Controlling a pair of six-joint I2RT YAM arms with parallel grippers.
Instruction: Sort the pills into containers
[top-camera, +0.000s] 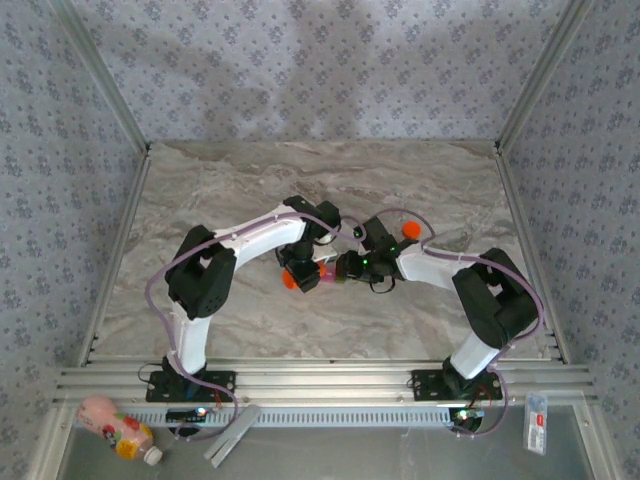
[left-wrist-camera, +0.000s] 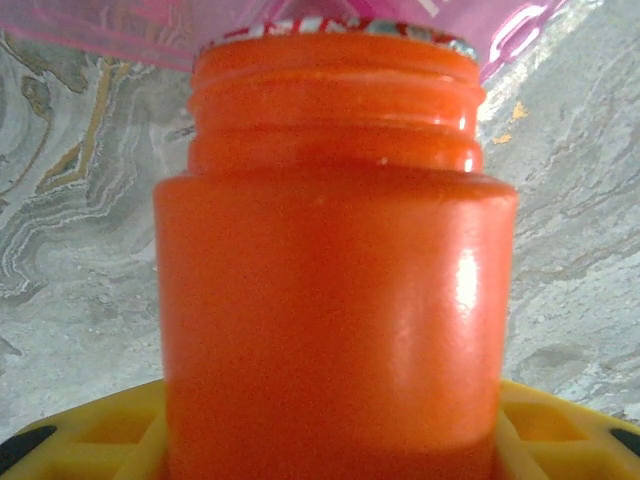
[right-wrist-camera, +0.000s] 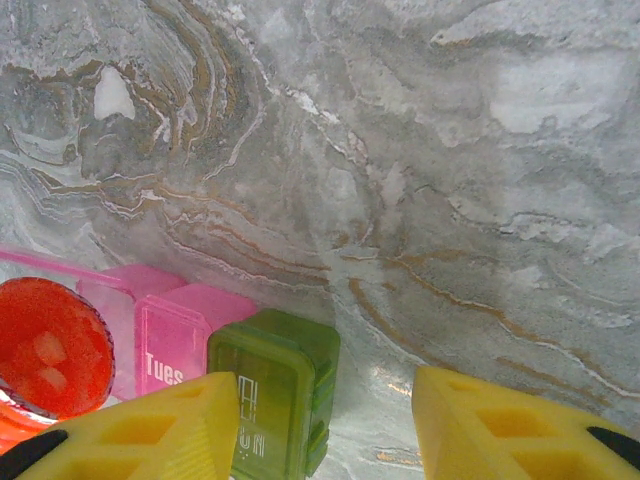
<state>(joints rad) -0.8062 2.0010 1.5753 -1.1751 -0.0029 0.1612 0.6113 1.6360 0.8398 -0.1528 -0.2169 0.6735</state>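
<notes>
Left gripper: yellow jaws clamped on the sides of a small orange plastic bottle, uncapped, with its threaded neck at the pink plastic.

Small translucent multi-part plastic pill case: lies mid-table on the grey marbled table. The pink compartments are next to the bottle. The green compartment is just beside one finger of the right gripper.

Right gripper: jaws parted, nothing clamped.

Small round orange object: lies farther back.

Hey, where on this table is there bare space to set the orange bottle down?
The far half of the table is bare, and so is the near strip between left arm and right arm. It's crowded in the middle, where the orange bottle and pill case sit together.
</notes>
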